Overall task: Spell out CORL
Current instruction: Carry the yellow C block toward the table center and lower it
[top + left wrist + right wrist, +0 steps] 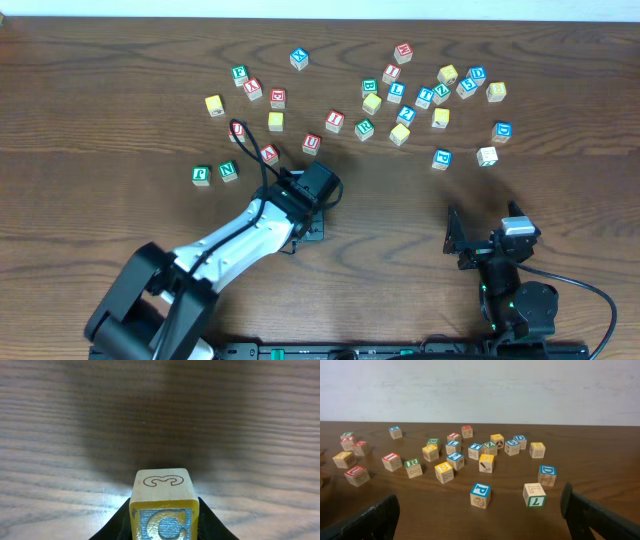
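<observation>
My left gripper [312,228] is shut on a yellow-edged C block [164,510], with its black fingers on both sides of it, low over the bare wood at the table's middle. The block's top face shows a dark brown outline figure. Many letter blocks lie scattered across the far half of the table [400,100]. My right gripper [490,235] is open and empty near the front right. In the right wrist view a blue P block [480,495] and a green-marked L block [534,494] lie ahead of its fingers.
Two green blocks [215,172] lie left of the left arm. A white block [487,156] and a blue block [441,158] lie in front of the right gripper. A black cable [262,165] runs over the left arm.
</observation>
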